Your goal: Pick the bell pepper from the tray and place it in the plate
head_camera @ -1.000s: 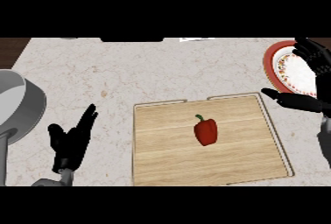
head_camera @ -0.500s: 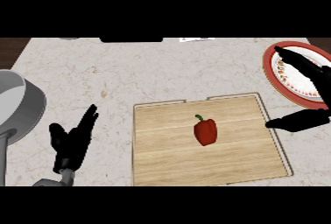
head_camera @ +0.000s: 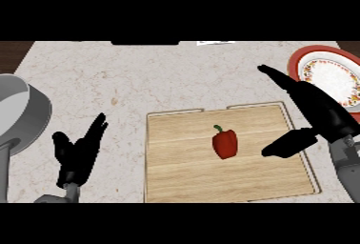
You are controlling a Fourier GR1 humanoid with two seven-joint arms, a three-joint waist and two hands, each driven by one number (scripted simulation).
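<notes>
A red bell pepper (head_camera: pixel 225 143) with a green stem lies near the middle of the wooden tray (head_camera: pixel 190 176). My right hand (head_camera: pixel 320 112) hovers open over the tray's right edge, fingers straight and pointing up-left, thumb spread toward the pepper. A gap remains between that thumb and the pepper. The plate (head_camera: pixel 330 76), white with a red patterned rim, sits at the upper right, partly behind my right hand. My left hand (head_camera: pixel 77 152) rests open on the counter left of the tray, fingers up.
A grey pot (head_camera: pixel 17 116) with its handle stands at the left edge. The speckled counter (head_camera: pixel 141 81) stretches behind the tray. A dark strip and a white object lie along the far edge.
My right hand has moved left and down from beside the plate to over the tray's right edge, closing on the pepper. The pepper and my left hand have not moved.
</notes>
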